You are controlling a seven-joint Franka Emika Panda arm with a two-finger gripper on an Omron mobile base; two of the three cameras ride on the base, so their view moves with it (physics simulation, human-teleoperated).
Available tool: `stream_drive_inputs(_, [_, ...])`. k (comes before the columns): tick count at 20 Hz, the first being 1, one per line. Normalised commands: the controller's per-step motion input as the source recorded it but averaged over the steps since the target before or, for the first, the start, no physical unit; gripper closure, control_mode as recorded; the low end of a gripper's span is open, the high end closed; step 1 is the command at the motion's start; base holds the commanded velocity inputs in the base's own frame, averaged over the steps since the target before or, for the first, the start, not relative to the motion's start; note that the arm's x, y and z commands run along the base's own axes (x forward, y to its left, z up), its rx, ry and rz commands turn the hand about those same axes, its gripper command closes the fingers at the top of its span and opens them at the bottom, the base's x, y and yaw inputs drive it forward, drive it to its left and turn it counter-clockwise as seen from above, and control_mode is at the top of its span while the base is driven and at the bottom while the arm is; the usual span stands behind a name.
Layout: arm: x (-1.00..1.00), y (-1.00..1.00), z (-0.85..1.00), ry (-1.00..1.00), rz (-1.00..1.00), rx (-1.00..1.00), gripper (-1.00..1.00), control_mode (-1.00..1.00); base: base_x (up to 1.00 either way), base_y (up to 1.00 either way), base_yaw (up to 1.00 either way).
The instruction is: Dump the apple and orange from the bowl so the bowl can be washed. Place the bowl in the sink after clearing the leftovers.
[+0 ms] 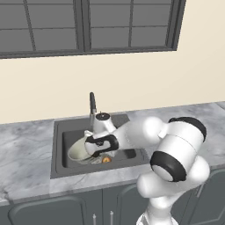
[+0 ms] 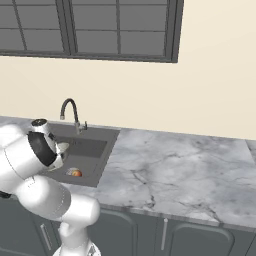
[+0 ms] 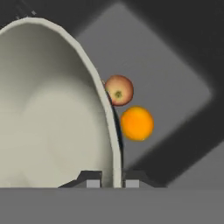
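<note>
While my gripper (image 3: 107,180) pinches the rim of the bowl (image 3: 48,109) between its fingertips, holding it tilted over the sink (image 1: 59,149), the apple (image 3: 119,90) and, just beside it, the orange (image 3: 137,123) lie on the dark basin floor beyond that rim.

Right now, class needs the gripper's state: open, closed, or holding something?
Gripper: closed on the rim of the bowl, one of the fingers on each side, over the sink.
</note>
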Motion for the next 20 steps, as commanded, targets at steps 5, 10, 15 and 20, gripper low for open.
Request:
stream_drive_inputs(5, [0.12,0.34,-0.42,-0.01,0.00,0.10,1.00,-1.00,0.00,0.00,0.00])
stream_drive_inputs(10, [0.31,0.15,-0.37,-0.18,0.00,0.02,1.00,-1.00,0.00,0.00,0.00])
stream_drive_inputs(15, [0.08,0.04,-0.44,-0.02,0.00,0.00,1.00,-1.00,0.00,0.00,0.00])
stream_drive_inputs(20, [0.03,0.06,0.02,0.00,0.00,0.00,-1.00,-1.00,0.00,0.00,0.00])
